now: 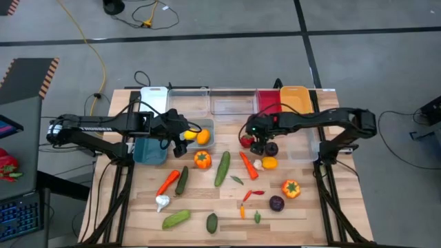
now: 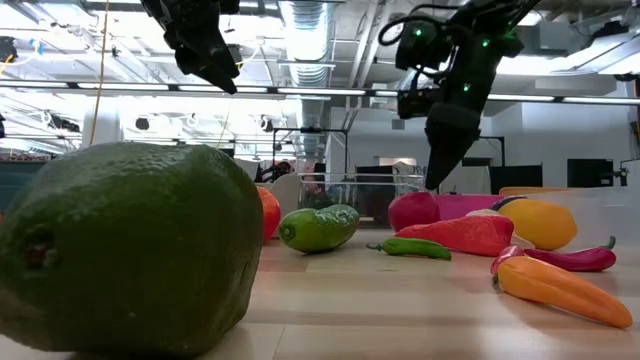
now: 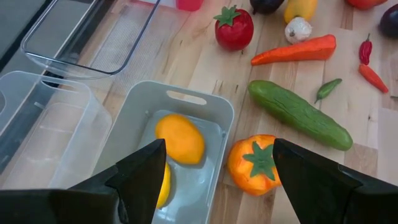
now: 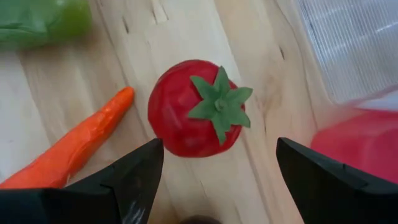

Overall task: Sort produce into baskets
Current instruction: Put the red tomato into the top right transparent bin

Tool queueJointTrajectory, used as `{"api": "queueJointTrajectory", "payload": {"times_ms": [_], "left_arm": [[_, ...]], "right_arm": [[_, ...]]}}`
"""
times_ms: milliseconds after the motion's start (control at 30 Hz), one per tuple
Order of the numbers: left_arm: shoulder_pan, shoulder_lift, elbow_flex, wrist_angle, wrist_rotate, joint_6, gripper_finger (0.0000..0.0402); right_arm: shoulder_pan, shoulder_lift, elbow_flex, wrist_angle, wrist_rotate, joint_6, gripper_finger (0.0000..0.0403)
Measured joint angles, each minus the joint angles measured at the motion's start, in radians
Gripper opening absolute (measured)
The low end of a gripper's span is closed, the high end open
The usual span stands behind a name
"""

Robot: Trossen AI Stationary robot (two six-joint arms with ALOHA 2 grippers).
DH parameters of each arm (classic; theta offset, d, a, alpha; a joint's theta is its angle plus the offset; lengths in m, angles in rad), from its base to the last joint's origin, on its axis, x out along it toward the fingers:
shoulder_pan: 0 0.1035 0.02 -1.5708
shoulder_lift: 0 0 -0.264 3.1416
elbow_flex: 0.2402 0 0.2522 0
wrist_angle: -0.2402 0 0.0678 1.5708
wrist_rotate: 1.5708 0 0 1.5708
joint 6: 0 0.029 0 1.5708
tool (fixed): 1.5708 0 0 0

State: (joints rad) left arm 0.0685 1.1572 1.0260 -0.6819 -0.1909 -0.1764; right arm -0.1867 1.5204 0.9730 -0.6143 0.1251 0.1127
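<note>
Lying between the right tool's spread fingers: red tomato.

A row of baskets lines the table's far edge. In front of it, a lemon and an orange sit in a tub under the left end effector; the right end effector hangs above a tomato, a carrot just beside.

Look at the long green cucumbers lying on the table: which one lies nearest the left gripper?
The long cucumber lying diagonally beside the orange pepper, just past the left gripper. The other cucumbers lie farther down the table.
</note>
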Motion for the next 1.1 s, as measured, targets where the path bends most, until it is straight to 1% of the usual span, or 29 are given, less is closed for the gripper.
{"api": "queueJointTrajectory", "payload": {"times_ms": [100, 433, 533, 733, 833, 1100], "left_arm": [[0.000, 0.000, 0.000, 0.000, 0.000, 0.000, 0.0283], [0.000, 0.000, 0.000, 0.000, 0.000, 0.000, 0.0283], [0.000, 0.000, 0.000, -0.002, 0.000, 0.000, 0.0283], [-0.002, 0.000, 0.001, -0.003, 0.000, 0.000, 0.0283], [-0.002, 0.000, 0.001, -0.004, 0.000, 0.007, 0.0283], [-0.002, 0.000, 0.001, -0.004, 0.000, 0.007, 0.0283]], "right_arm": [[0.000, 0.014, 0.000, 0.012, -0.003, -0.040, 0.0337], [-0.020, 0.044, 0.000, 0.080, -0.057, -0.045, 0.0337], [-0.021, 0.074, 0.000, 0.099, -0.077, -0.043, 0.0337], [-0.020, 0.141, 0.006, 0.141, -0.074, -0.043, 0.0337], [-0.018, 0.144, 0.005, 0.148, -0.070, -0.042, 0.0328], [-0.019, 0.138, 0.004, 0.145, -0.071, -0.035, 0.0286]]}}
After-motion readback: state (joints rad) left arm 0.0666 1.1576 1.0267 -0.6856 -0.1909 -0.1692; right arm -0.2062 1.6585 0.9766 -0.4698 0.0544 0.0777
